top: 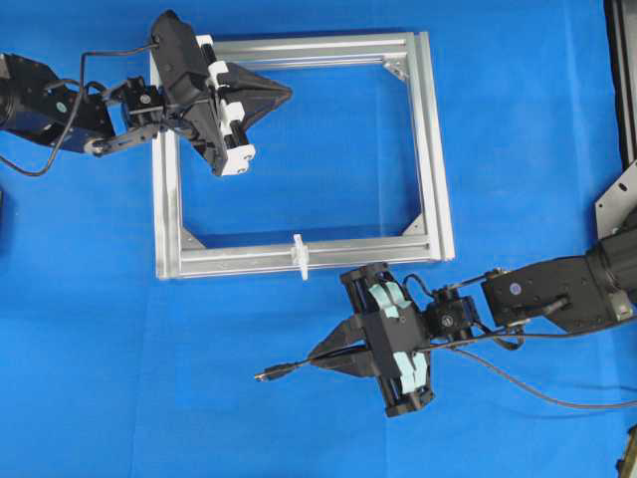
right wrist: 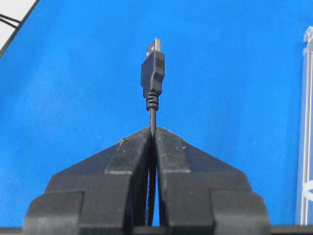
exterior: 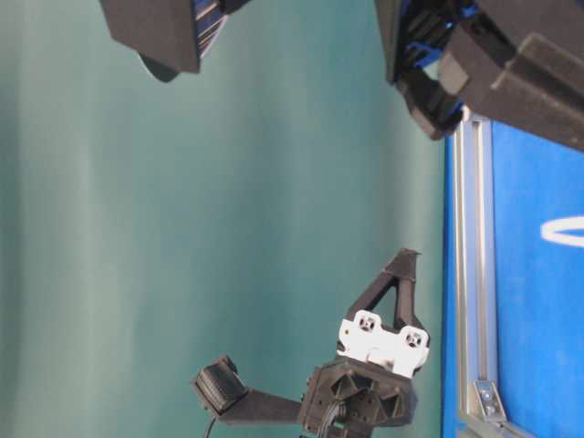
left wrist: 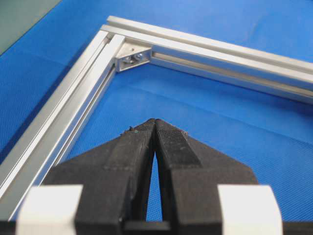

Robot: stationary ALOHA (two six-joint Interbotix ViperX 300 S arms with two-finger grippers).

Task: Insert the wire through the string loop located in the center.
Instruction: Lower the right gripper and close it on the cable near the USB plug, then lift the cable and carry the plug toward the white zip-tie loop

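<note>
The wire (top: 557,396) is a thin black cable that runs in from the right. My right gripper (top: 313,357) is shut on it just behind the plug (top: 265,375). In the right wrist view the plug (right wrist: 153,68) sticks out straight ahead of the closed right gripper (right wrist: 152,129). The white string loop (top: 299,255) stands on the middle of the near bar of the silver frame (top: 165,199), a short way above and left of the right gripper. My left gripper (top: 288,95) hovers inside the frame's upper left corner. In its wrist view the left gripper (left wrist: 154,121) is shut on nothing.
The frame lies flat on the blue cloth with corner brackets (left wrist: 133,53) inside. Its near bar (right wrist: 307,147) shows at the right edge of the right wrist view. A dark stand (top: 622,80) and a metal bracket (top: 619,199) are at the right edge.
</note>
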